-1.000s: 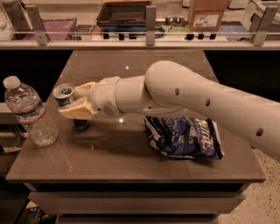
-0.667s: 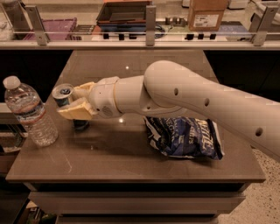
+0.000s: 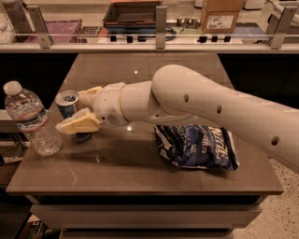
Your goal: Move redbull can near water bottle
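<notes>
The redbull can [image 3: 68,103], blue and silver with a silver top, stands on the brown table [image 3: 140,158] at its left side. The water bottle [image 3: 33,120], clear with a white cap, stands just left of the can, a small gap apart. My gripper [image 3: 77,110] comes in from the right. Its cream fingers [image 3: 78,124] sit on either side of the can, one in front and one behind, open around it. The front finger hides the can's lower body. The can's base rests on the table.
A dark blue chip bag [image 3: 196,147] lies on the table to the right, under my arm. A counter with a glass rail, a dark tray [image 3: 133,14] and a cardboard box [image 3: 220,14] runs along the back.
</notes>
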{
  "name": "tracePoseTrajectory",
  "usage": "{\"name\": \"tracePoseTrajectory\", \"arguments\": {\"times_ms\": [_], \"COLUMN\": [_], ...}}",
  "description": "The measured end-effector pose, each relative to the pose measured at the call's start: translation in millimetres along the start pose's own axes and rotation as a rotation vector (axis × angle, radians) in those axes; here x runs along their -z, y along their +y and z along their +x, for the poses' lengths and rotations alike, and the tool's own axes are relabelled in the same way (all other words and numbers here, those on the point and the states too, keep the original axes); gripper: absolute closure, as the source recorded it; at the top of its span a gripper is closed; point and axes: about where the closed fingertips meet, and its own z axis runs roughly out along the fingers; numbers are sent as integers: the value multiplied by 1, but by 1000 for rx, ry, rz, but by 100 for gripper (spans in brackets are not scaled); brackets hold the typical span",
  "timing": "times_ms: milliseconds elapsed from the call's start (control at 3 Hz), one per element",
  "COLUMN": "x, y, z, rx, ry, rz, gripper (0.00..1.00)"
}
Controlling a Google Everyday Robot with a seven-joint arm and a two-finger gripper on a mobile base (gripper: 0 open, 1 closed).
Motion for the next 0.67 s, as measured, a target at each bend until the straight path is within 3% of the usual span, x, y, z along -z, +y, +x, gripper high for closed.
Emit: {"name": "tracePoseTrajectory", "arguments": {"times_ms": [667], "x": [-1], "y": [2], "z": [-2], "rx": [3], "ry": [0], "rz": [-3], "gripper": [0]}}
